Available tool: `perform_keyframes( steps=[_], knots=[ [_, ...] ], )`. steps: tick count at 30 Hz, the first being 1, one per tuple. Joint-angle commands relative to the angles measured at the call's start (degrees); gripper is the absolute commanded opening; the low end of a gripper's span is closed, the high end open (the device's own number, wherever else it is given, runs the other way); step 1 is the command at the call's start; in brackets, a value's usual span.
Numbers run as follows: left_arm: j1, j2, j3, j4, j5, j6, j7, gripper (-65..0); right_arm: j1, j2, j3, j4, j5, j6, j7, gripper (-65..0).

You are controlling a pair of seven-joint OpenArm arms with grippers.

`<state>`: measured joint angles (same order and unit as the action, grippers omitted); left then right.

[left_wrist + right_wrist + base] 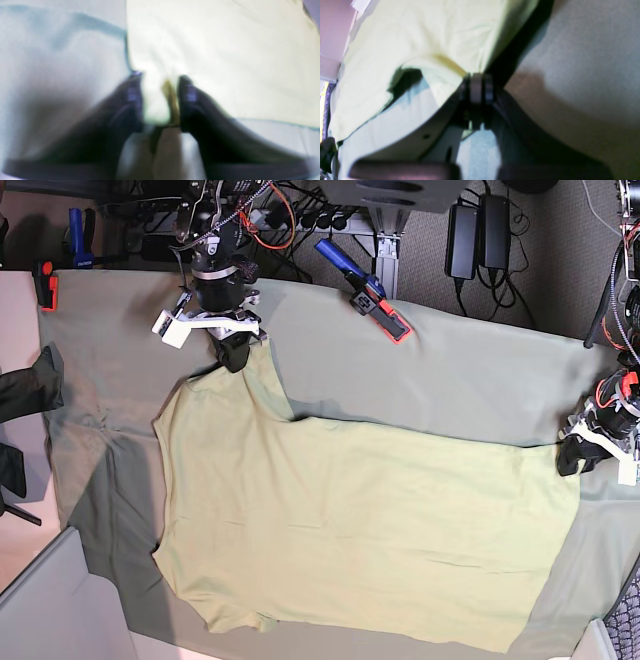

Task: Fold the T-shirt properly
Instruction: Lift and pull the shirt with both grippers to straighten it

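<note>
The T-shirt (350,530) lies flat on the table cloth (450,380). The right gripper (476,86) pinches one corner tight; the left gripper (160,100) is closing on another, probably to lift and fold.

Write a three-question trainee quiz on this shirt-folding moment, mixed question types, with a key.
1. True or false: the right gripper is shut on an edge of the T-shirt.
2. Multiple choice: what lies directly under the T-shirt? A) bare wood B) a grey-green table cloth C) a plastic tray
3. Fill in: in the base view, the blue and red clamp lies on the far edge of the table cloth, between the two ____.

Key: 1 true; 2 B; 3 arms. The left gripper also has shirt fabric between its fingers, at the shirt's opposite corner.
</note>
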<state>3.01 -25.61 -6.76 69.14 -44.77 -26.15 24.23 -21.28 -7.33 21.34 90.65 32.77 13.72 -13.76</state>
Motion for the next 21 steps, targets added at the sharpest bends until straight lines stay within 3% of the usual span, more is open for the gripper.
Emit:
perform_keyframes(
  steps=[1, 2, 4, 7, 11, 15, 21],
  knots=[
    [-0.11, -0.94, 0.00, 0.46, 0.26, -0.07, 0.81, -60.2, -0.46, -0.11, -0.09, 0.57, 0.59, 1.86, -0.46, -65.0],
    [-0.11, -1.11, 0.00, 0.50, 0.76, -0.09, 0.46, -65.0, -0.46, -0.11, -0.07, 0.66, 0.57, 2.34, -1.09, -65.0],
    [-0.13, -1.68, -0.07, 0.68, 2.25, -2.40, 0.22, -65.0, -0.24, 0.02, 0.07, 1.25, 0.66, 3.04, -3.67, -65.0],
    [0.09, -3.19, -1.03, 0.76, -0.42, -13.85, 0.26, -65.0, -0.87, 1.60, 0.13, 3.58, 2.67, 3.23, -7.65, -65.0],
    [2.16, -7.72, -1.95, 0.81, -9.92, -13.85, 1.84, -65.0, -5.40, 4.72, 0.17, 9.40, 4.44, 3.23, -9.68, -65.0],
    [4.72, -11.54, -1.95, 0.81, -14.53, -13.85, 3.06, -65.0, -10.99, 7.85, 0.35, 15.04, 5.62, 3.26, -9.66, -65.0],
    [9.46, -13.81, -5.35, 0.98, -21.79, -13.85, 7.76, -65.0, -17.90, 11.67, 2.75, 20.59, 6.67, 4.59, -10.21, -65.0]
  ],
)
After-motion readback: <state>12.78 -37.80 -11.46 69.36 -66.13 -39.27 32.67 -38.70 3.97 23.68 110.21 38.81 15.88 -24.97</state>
